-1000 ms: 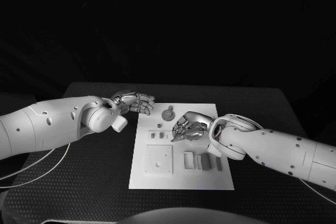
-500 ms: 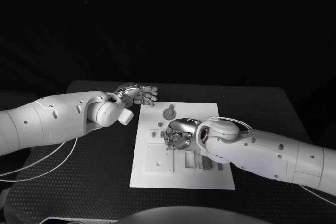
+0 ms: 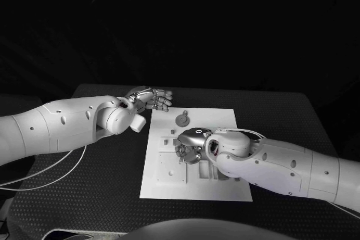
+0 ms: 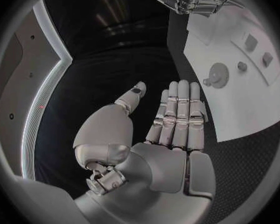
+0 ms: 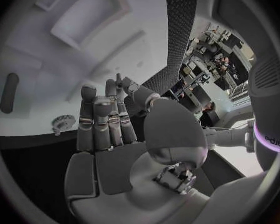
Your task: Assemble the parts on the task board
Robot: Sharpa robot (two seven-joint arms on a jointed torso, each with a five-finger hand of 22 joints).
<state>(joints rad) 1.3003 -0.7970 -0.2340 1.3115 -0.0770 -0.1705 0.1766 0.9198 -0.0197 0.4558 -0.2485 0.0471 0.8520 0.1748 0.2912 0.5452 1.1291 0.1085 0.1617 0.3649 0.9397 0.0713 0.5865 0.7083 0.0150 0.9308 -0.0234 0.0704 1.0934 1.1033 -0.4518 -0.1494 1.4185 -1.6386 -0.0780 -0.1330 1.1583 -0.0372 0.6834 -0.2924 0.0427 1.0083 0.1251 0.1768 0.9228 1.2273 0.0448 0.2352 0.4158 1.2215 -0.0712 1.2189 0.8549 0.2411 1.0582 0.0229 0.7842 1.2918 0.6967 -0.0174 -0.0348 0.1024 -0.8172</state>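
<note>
Since a second ago my right hand [image 3: 189, 146] has moved left over the task board [image 3: 225, 190], fingers curled closed, most likely on a small part; small parts [image 3: 166, 144] lie just left; left hand [image 3: 152, 98] open, farther.

R hand [image 3: 191, 146] sat over the task board [image 3: 225, 120] middle in head view, covering some of the small parts there; couldn't tell if fingers touched any. R forearm hid part of the board's right edge. Parts beside the square block [image 3: 170, 169] too small to make out. In L wrist view, board ran off the circle's rim, far parts just specks; gear-like piece [image 4: 218, 76] clear enough. L hand [image 3: 152, 99] fingertips blurred against the dark table [image 3: 98, 198].
</note>
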